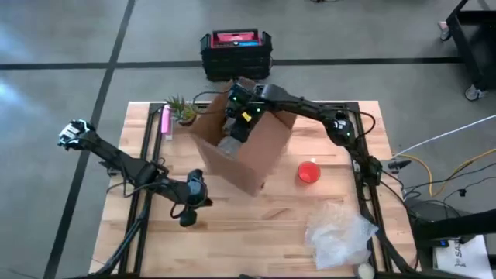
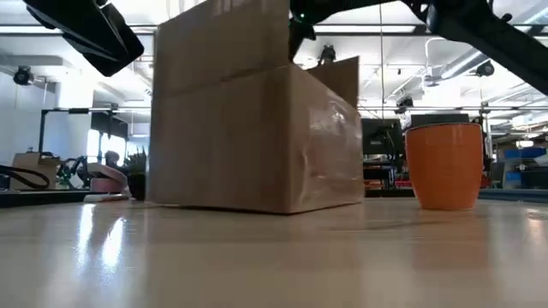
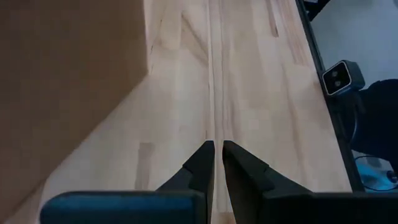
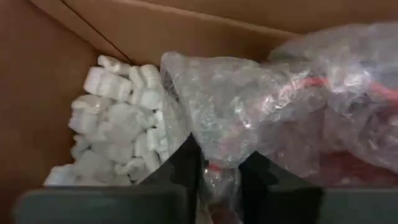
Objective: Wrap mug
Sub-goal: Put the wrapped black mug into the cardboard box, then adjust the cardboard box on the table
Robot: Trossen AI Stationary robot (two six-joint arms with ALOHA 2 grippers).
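An open cardboard box stands mid-table, with white packing peanuts inside. My right gripper reaches down into it, shut on a bundle of clear bubble wrap with something red showing through. The wrap hides what the red thing is. An orange mug stands upright on its base right of the box, also seen in the low view. My left gripper hangs shut over bare table near the front left, holding nothing. My right gripper pinches a gathered part of the bubble wrap at the bundle's edge between its two fingers, coming from above into the box. The bundle lies against the peanuts and the box wall. Whether it is lifted clear, I cannot tell.
A heap of loose bubble wrap lies at the front right. A small plant and a pink object sit at the far left of the table. A black crate stands beyond the far edge.
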